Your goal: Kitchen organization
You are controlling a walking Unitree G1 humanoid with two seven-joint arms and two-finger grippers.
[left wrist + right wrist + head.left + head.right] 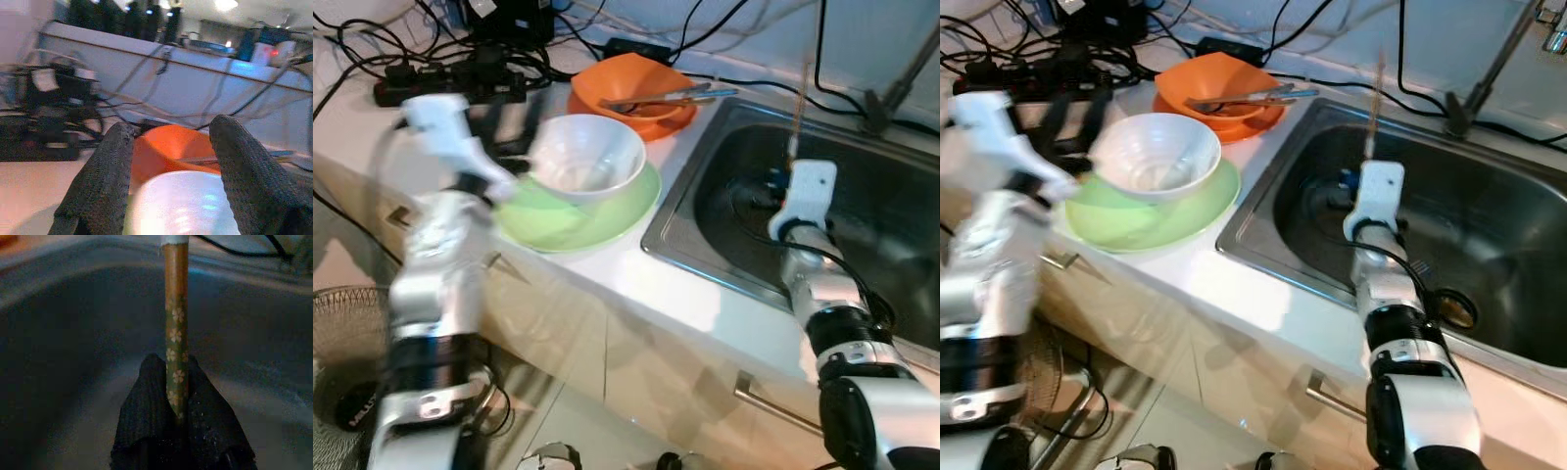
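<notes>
A white bowl (592,157) sits on a green plate (578,215) on the counter, left of the steel sink (690,257). My left gripper (514,132) is blurred, just left of the bowl, and its fingers (110,171) stand open toward the white bowl (186,205) with nothing between them. Behind that bowl is an orange bowl (631,83) on an orange plate, with metal utensils (671,96) lying across it. Over the sink, my right gripper (175,382) is shut on a brown chopstick (175,323) with a flower pattern. The chopstick (800,98) stands upright.
A power strip and tangled black cables (450,78) lie at the back left of the counter. A faucet stem (891,98) rises behind the sink. An electric fan (342,323) stands on the floor at left. A drawer handle (773,406) juts from the cabinet front.
</notes>
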